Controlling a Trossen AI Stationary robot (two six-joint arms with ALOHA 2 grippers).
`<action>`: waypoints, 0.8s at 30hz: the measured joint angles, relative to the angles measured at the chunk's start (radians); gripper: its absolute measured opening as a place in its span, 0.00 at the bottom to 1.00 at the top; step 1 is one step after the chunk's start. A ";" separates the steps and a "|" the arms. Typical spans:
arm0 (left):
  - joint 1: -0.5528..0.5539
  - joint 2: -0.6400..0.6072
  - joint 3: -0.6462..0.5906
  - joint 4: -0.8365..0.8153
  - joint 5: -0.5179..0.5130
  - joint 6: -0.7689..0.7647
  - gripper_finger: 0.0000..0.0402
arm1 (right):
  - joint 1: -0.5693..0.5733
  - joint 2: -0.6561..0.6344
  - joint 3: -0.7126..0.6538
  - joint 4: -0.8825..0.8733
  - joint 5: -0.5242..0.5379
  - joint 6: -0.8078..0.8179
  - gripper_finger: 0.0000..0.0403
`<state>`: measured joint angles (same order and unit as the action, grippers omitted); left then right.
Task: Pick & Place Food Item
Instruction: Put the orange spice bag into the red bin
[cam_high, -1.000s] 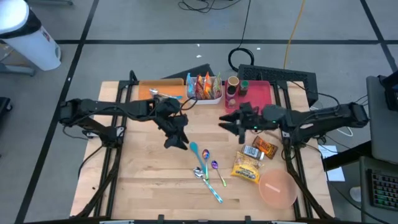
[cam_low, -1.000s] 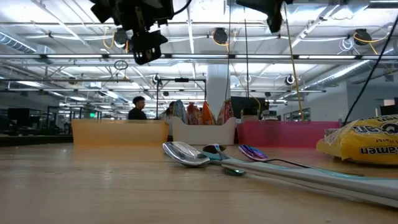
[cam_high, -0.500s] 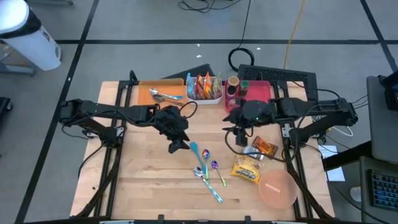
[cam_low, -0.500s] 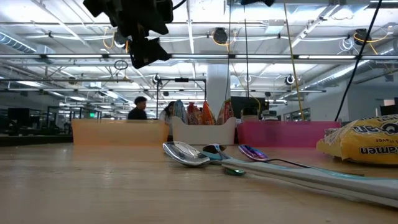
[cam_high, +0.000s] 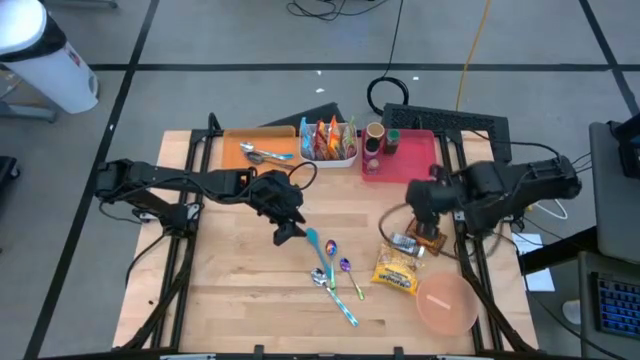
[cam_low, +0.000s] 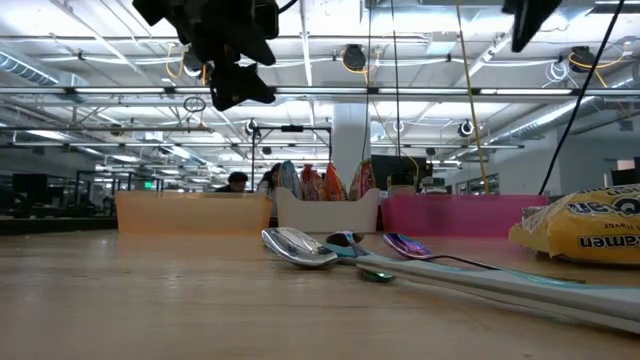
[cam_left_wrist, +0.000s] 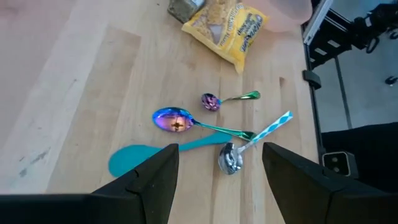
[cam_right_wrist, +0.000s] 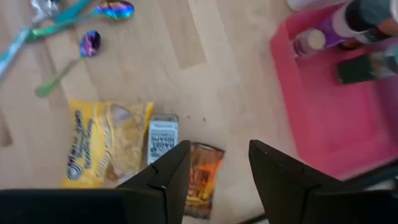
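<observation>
Three food packets lie flat on the wooden table at the right: a yellow ramen packet (cam_high: 397, 270) (cam_right_wrist: 102, 143), a small white packet (cam_high: 403, 243) (cam_right_wrist: 161, 138) and an orange-brown packet (cam_high: 428, 238) (cam_right_wrist: 200, 180). My right gripper (cam_high: 420, 212) (cam_right_wrist: 217, 180) hangs open high above them, pointing steeply down, with nothing between its fingers. My left gripper (cam_high: 290, 232) (cam_left_wrist: 217, 180) stands open above the table's middle, slanting down toward several spoons (cam_high: 330, 265) (cam_left_wrist: 186, 124), and is empty too.
A pink bowl (cam_high: 445, 303) stands near the front right. Along the far edge are an orange tray (cam_high: 255, 148) with spoons, a white basket (cam_high: 328, 142) of snack packets and a pink tray (cam_high: 412, 150) (cam_right_wrist: 336, 112) with bottles. Bare wood lies at the front left.
My right gripper has swung from pointing level toward the table's middle to pointing steeply down. It has sunk and drawn back toward the right edge, over the packets. My left gripper has turned a little in place. Nothing on the table has moved.
</observation>
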<state>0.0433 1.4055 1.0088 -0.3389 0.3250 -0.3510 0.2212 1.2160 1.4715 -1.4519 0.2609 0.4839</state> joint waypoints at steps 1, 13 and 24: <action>0.000 0.000 0.000 0.000 -0.006 0.000 0.60 | 0.038 -0.003 0.000 -0.024 0.027 0.028 0.38; 0.000 0.000 0.000 0.000 -0.062 0.008 0.60 | 0.440 0.021 -0.178 -0.100 0.096 0.403 0.38; 0.000 0.000 0.000 0.000 -0.067 0.012 0.60 | 0.535 0.023 -0.475 0.185 -0.138 0.695 0.38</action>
<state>0.0433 1.4059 1.0088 -0.3391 0.2581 -0.3386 0.7559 1.2388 0.9966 -1.2667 0.1234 1.1790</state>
